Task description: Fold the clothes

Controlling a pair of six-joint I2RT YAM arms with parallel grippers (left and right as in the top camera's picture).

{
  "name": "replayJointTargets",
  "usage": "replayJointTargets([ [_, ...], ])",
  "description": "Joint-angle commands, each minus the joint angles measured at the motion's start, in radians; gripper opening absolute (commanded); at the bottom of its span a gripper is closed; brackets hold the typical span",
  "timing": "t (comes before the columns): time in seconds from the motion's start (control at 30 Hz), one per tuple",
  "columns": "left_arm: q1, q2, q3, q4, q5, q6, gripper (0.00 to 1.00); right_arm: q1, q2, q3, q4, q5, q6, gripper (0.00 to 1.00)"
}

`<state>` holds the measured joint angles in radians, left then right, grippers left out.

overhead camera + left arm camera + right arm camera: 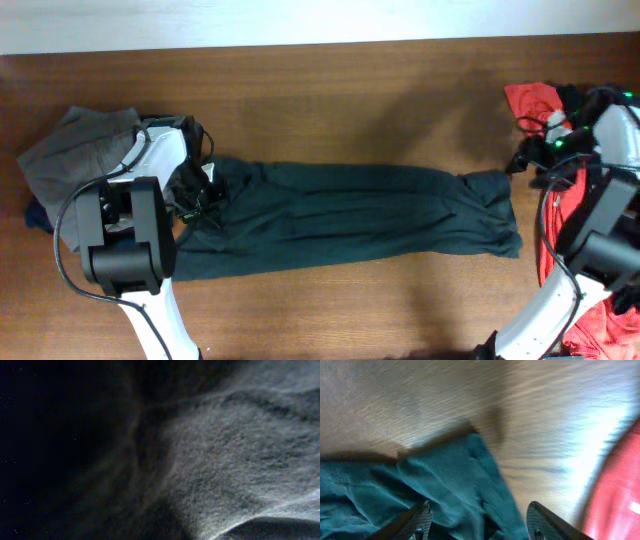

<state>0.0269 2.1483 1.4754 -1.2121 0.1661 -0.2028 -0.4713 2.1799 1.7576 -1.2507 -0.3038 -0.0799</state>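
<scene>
One T-shirt [445,485] end lies near the right claw.

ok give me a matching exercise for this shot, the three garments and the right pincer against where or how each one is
1. crumpled grey garment
2. long dark green cotton shirt
3. bright red cloth garment
4. right pincer

a. far right
b. open, near the shirt's end
c. far left
d. stretched across the middle

Pairs: 1-c, 2-d, 3-a, 4-b
</scene>
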Motion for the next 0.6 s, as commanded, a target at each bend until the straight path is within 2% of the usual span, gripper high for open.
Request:
replayJointTargets([
  [0.0,0.015,0.047,-0.039,0.042,-0.145,-0.02,0.0,0.063,0.028,0.003,0.002,-0.063,-0.029,0.65],
  [0.33,0.015,0.047,-0.039,0.046,-0.145,-0.02,0.0,0.105,0.038,-0.004,-0.011,0.079,-0.018,0.61],
  [0.4,0.015,0.047,-0.039,0.047,-0.145,-0.02,0.0,0.102,0.038,-0.004,-0.016,0.08,-0.024,0.65],
  [0.57,0.015,0.047,-0.039,0.051,-0.145,-0.02,0.01,0.098,0.038,-0.003,0.016,0.016,-0.1,0.67],
])
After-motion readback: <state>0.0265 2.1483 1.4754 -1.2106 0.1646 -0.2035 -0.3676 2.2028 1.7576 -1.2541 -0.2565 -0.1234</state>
